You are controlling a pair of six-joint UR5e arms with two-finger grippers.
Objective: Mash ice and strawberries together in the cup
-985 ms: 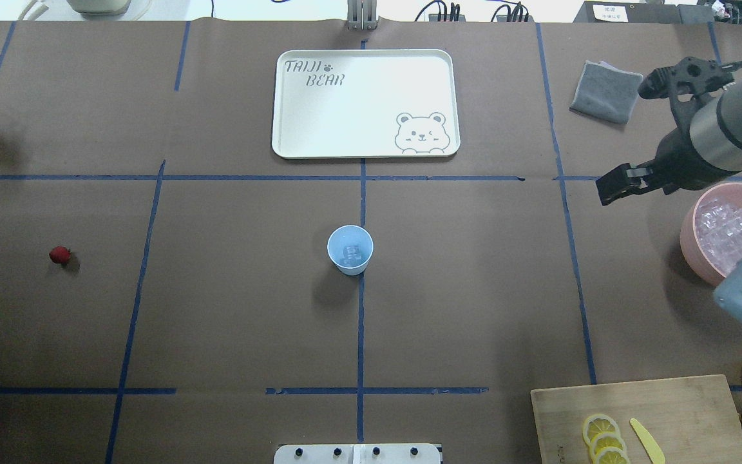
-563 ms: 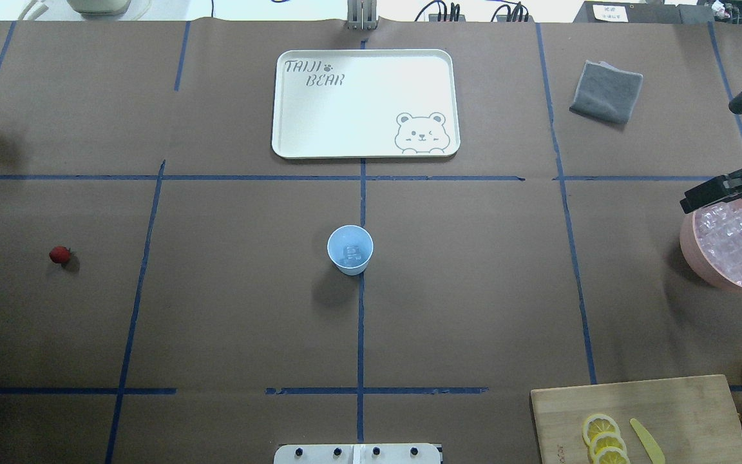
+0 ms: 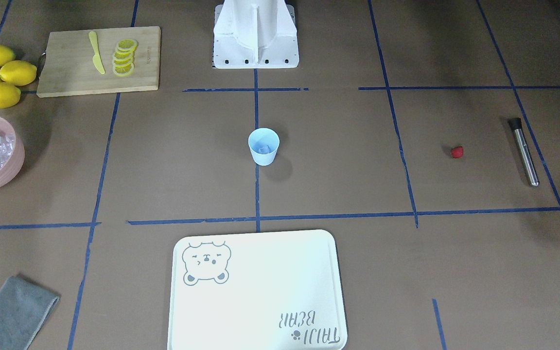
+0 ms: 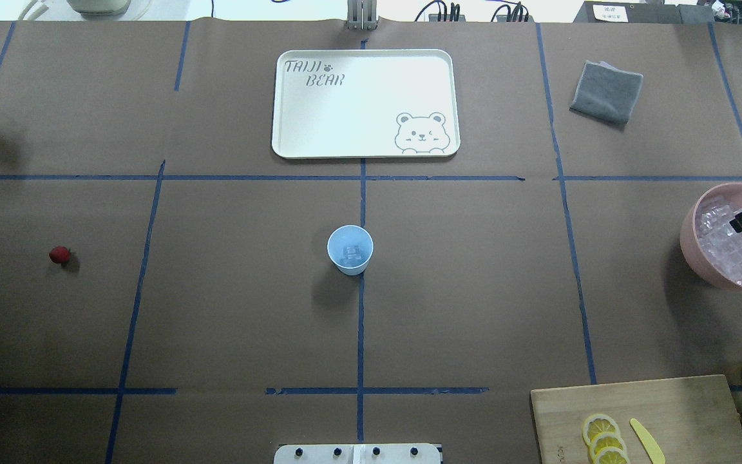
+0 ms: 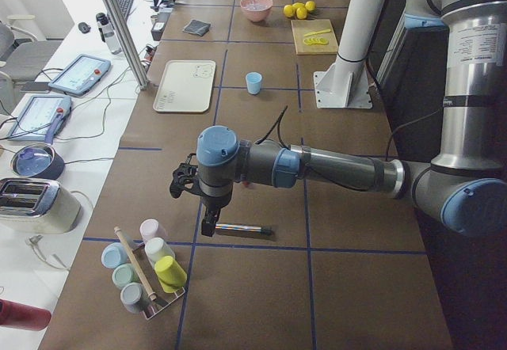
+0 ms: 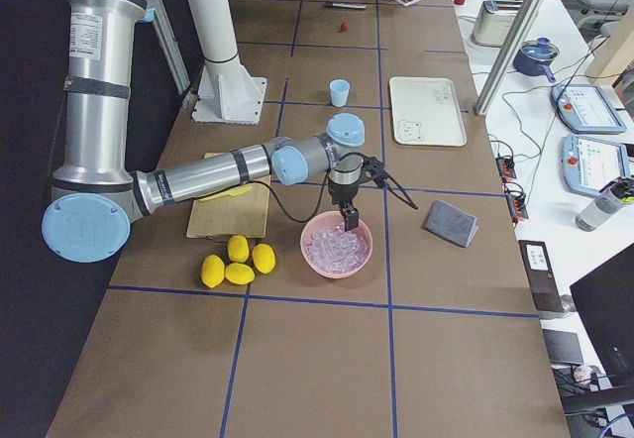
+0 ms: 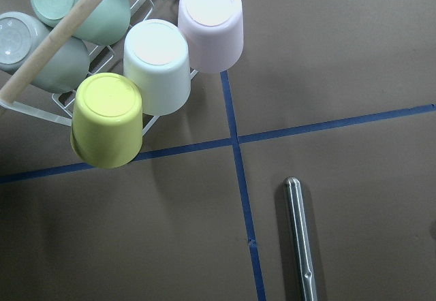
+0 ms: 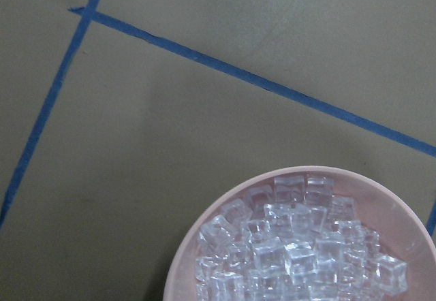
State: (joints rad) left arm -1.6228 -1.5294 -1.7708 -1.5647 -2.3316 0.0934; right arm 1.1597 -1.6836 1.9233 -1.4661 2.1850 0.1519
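Pink plastic formed the wide bowl point(image 4: 690, 238) directly below the right pincer point(image 6: 349, 222), whose dark fingers pointed down at the heap of ice point(image 8: 300, 246) that filled it. Only one dark finger showed at the edge of the overhead view, and its wrist camera showed no fingers. That pincer was wide open. I could not tell whether its tips touched the cubes.

Well apart from that pincer, toward the middle of the tabletop point(image 4: 216, 309), stood the pale blue cup point(image 4: 350, 249), upright, with a little ice in its bottom. On the robot's side of the right pincer lay a wooden cutting board point(image 3: 66, 73) with lemon slices point(image 3: 124, 57) and a yellow knife point(image 3: 96, 58), and whole lemons point(image 6: 236, 262) just beside the bowl. A folded grey cloth point(image 4: 605, 91) lay beyond the pincer, near it.

At the far end of the tabletop the left pincer point(image 5: 207, 225) hung fingers down, just beside a steel rod point(image 7: 300, 240) that lay flat; its opening could not be judged from the side view. Upturned pastel tumblers point(image 7: 158, 69) sat near it on the outer side. The strawberry point(image 4: 59, 255) rested alone on the tabletop, near the left pincer, between it and the cup. A white tray point(image 4: 294, 129) lay well apart from both pincers.
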